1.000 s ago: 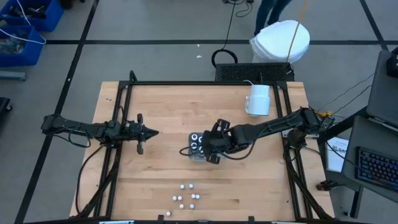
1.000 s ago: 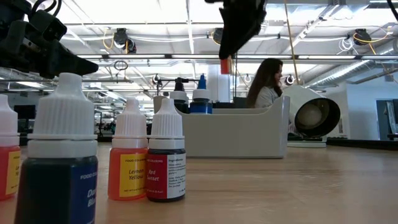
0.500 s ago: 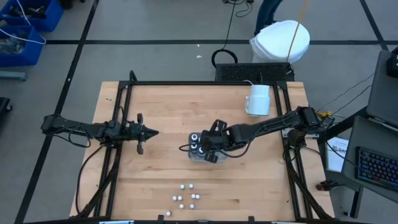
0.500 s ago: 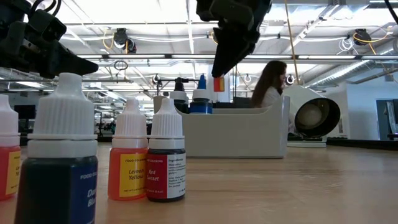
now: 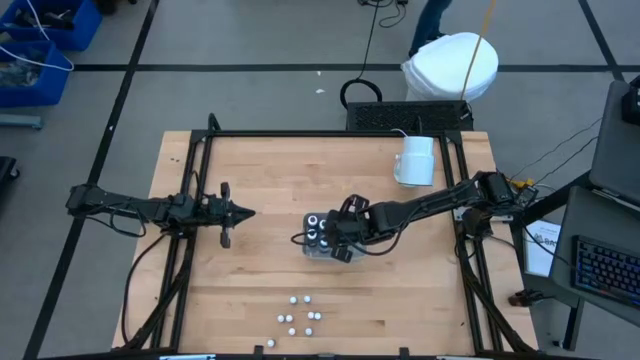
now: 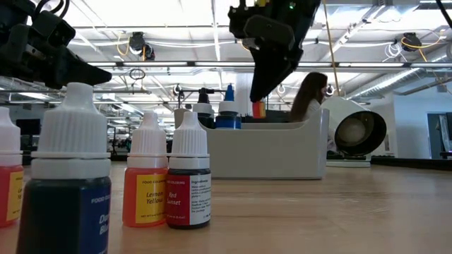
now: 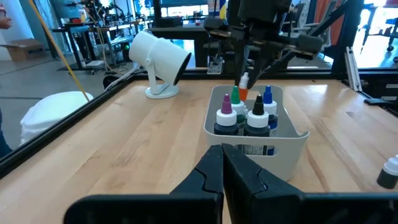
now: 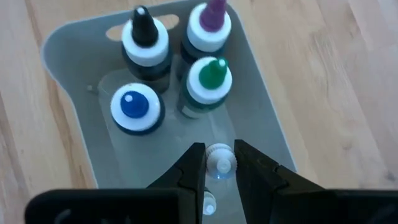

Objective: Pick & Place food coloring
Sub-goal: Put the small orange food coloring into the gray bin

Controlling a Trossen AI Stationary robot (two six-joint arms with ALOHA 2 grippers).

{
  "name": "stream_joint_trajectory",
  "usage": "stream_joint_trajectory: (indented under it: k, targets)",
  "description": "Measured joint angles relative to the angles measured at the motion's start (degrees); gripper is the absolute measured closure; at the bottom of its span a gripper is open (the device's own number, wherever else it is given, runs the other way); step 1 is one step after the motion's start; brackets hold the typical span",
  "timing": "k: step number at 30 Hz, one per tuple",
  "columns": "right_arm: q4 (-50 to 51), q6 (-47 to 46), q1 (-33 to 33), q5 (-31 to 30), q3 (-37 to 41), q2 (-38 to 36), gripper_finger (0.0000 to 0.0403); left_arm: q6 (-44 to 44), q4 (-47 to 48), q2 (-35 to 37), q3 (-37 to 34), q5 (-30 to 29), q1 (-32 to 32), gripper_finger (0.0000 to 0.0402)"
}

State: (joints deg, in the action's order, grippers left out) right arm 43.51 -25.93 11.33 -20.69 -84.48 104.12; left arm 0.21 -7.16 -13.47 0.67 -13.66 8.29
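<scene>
Lower now, our right gripper (image 8: 220, 163) pinches an orange bottle (image 6: 259, 108) over the tray (image 8: 68, 43), beside four pots (image 8: 136, 107). Left gripper (image 5: 247, 212) waits left, fingers closed, empty.

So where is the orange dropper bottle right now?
The orange dropper bottle hangs in the right gripper over the tray at mid-table, beside the green-tipped pot.

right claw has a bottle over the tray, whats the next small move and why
Probably lower it a little further, then open. The right claw grips a small bottle by its cap, hanging above the bare part of the tray beside the four pots, not yet set down.
</scene>
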Motion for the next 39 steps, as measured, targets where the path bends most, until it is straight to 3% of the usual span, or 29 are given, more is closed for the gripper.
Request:
stream_joint_trajectory:
  k: [12,31,39]
  targets:
    - [-3.09,-9.18,0.01,-0.02,6.28,0.00,0.0344,-0.08,-0.15,0.00,0.00,0.01,0.00,0.0396]
    - [-18.59,-12.40,0.02,-0.11,17.07,0.00,0.0344,-0.76,-1.77,0.00,0.00,0.01,0.00,0.0396]
    - [-19.12,-12.33,0.00,-0.02,18.55,0.00,0.0344,-0.74,-2.19,0.00,0.00,0.01,-0.02,0.0396]
